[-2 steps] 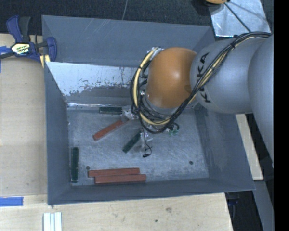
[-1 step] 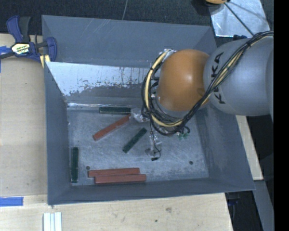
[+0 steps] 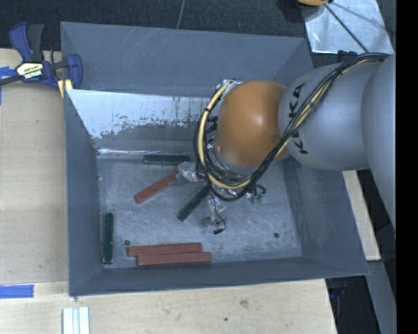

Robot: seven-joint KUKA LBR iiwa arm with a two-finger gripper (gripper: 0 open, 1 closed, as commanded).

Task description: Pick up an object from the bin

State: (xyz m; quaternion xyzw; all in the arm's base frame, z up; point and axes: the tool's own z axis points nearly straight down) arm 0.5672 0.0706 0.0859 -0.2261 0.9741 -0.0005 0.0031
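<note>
Grey metal walls form the bin (image 3: 83, 207), whose scuffed floor carries a few loose sticks and bars. The arm (image 3: 348, 117) reaches in from the right. Its orange cover (image 3: 247, 124) is looped by yellow and black cables (image 3: 207, 131), and the pincer (image 3: 213, 206) hangs below that cover near the middle of the floor. Whether the pincer is open or closed cannot be told, because the cover and cables hide most of it. A dark green stick (image 3: 192, 205) lies tilted right at it, upper right end under the pincer, lower left end free. Just to the left lies a slanted reddish-brown stick (image 3: 155, 188), its right end near the pincer. A dark stick (image 3: 166, 159) lies along the back wall. A dark green bar (image 3: 108, 237) lies along the left wall, and two reddish-brown blocks (image 3: 171, 254) lie side by side, touching, along the front wall.
</note>
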